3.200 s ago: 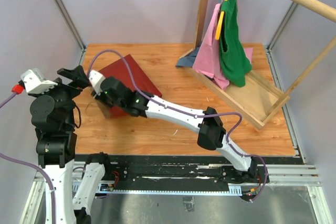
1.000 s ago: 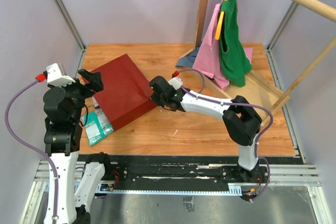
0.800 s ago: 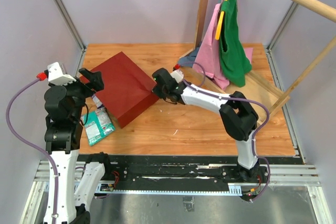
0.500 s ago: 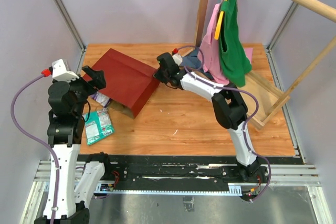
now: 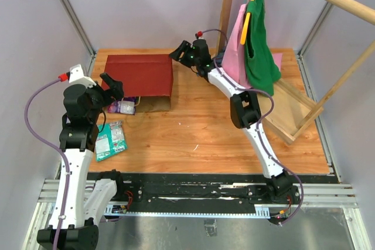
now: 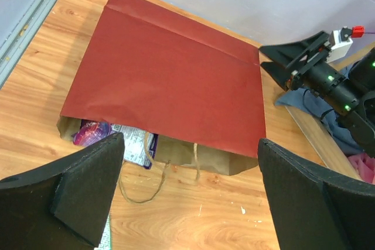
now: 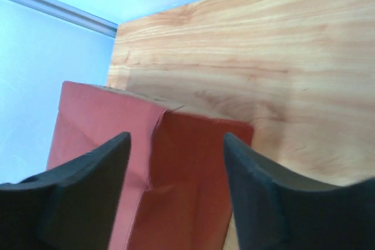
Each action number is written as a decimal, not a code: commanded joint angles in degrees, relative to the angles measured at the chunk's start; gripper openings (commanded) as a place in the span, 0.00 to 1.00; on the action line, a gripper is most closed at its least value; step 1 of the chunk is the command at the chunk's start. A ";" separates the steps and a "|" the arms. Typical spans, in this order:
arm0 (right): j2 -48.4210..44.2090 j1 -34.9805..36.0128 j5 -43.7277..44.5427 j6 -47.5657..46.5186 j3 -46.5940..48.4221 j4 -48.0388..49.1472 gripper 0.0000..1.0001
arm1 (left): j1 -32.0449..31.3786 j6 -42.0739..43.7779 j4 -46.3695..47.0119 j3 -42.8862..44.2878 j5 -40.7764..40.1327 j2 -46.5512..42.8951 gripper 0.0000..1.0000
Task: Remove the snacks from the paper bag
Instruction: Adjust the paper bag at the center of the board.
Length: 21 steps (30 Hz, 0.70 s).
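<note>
Right arm reaches far to upper centre, right end effector (image 5: 180,54) parted and empty beside the paper bag (image 5: 140,74). The left end effector (image 6: 190,144) gapes wide. The left wrist view shows snacks (image 6: 111,136) at the bag's mouth; the right wrist view shows only its folded base.

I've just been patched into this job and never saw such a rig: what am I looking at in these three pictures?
Two robot arms are bolted at the table's near edge. The wide picture looks down from above and behind them; the other two come from a camera on each wrist, so the black shapes are that arm's own fingers. The dark red paper bag lies flat, a purple packet at its mouth, a teal packet out on the table. The left end effector is open near the mouth; the right end effector is open at the bag's far corner. Neither holds anything. Garments hang from a wooden frame on the right.
</note>
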 commanded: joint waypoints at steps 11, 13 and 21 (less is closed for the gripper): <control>-40.44 5.09 -1.13 -19.63 -42.43 15.63 0.99 | 0.13 -0.28 1.45 -2.46 4.62 -1.41 1.00; -48.34 9.77 3.29 -27.51 -49.66 12.61 1.00 | 0.76 -1.52 2.49 -2.98 8.72 -1.30 1.00; -57.19 27.64 12.95 -21.42 -74.65 23.27 0.96 | 2.45 -3.52 3.59 -3.99 12.49 -0.51 1.00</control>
